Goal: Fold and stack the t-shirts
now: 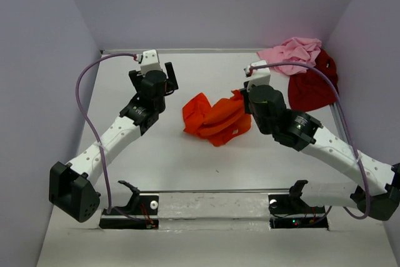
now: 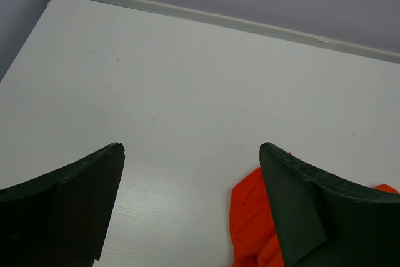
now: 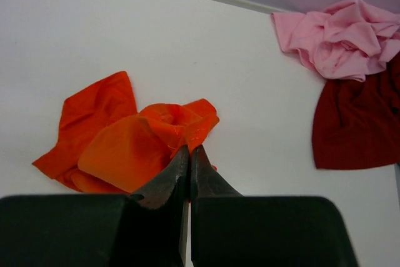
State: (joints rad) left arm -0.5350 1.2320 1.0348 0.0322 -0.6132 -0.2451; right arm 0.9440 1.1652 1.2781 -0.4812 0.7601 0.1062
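Three t-shirts lie unfolded on the white table (image 1: 187,173). The orange t-shirt (image 1: 214,120) is a crumpled heap near the middle of the table. Its left end lies flatter and its right end is bunched into a hump.

The right gripper (image 3: 189,154) sits at that bunched right end, reaching in from the right side. Its jaws are pressed together with no gap showing. A peak of orange cloth rises to the fingertips, and a thin fold looks pinched between them. From the right wrist camera, the rest of the shirt spreads away beyond and to the left of the tips.

The left gripper (image 2: 190,148) hangs over bare table just left of the orange shirt. Its jaws stand wide apart with nothing between them. In its own wrist view, an edge of orange cloth shows low on the right, partly hidden behind the right-hand finger and apart from the left-hand one.

The other two shirts lie well away from both grippers, in the far right corner. The pink t-shirt (image 1: 292,53) is a rumpled pile against the back wall. The dark red t-shirt (image 1: 312,89) lies just in front of it, touching it. The pink cloth overlaps the dark red shirt's far edge, and the dark red shirt's right side reaches the table's right edge.
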